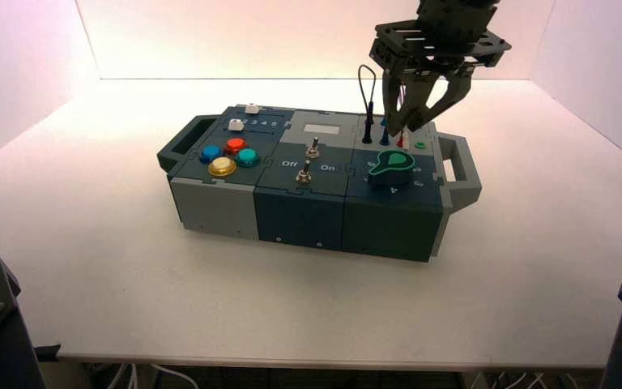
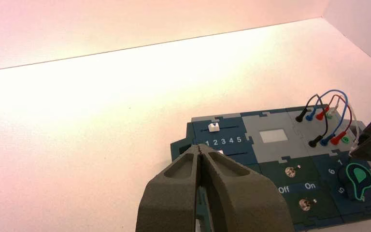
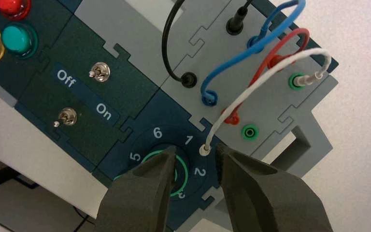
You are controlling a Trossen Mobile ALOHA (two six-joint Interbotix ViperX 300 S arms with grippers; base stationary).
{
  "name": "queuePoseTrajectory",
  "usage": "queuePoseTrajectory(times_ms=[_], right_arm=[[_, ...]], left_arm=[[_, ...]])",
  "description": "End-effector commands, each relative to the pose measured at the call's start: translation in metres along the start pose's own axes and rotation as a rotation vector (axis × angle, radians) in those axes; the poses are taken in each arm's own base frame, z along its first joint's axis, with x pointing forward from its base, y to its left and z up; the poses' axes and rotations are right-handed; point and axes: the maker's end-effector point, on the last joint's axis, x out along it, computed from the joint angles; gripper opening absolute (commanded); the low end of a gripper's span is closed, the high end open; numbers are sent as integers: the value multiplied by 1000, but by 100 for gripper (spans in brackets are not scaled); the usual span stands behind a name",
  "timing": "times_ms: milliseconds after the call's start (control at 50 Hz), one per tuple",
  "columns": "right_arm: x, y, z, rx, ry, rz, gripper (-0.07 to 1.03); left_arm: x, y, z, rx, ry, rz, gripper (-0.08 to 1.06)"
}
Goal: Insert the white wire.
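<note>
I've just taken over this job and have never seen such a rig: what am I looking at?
A two-armed robot. One picture looks down from above and behind the arms; the others come from each wrist. On the table lies a box with buttons, sliders, switches, a knob and wires. The white wire has one plug in a green socket; its other end hangs loose near the knob. The right gripper is open above it, holding nothing. The left gripper is idle left of the sliders.

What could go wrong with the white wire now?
The open right claw, above the knob, might miss the white wire's loose end. It might bump the red wire close by. The loose end might miss the empty green hole. The left claw waits on the left.
</note>
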Motion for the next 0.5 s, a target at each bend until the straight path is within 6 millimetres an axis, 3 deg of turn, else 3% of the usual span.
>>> queuePoseTrajectory(times_ms=[20,420,500], right_arm=[[-6,0,12,0,-34,0,43],[3,-7,11,3,-6,-16,37],[4,-8,12,-1,-4,-18,30]], left_arm=[[-4,-2,15,-5,-36,-6,-3],[-5,-2,17,-4,-44,-6,-3],[-6,-2,18,-4,-49,-7,-3]])
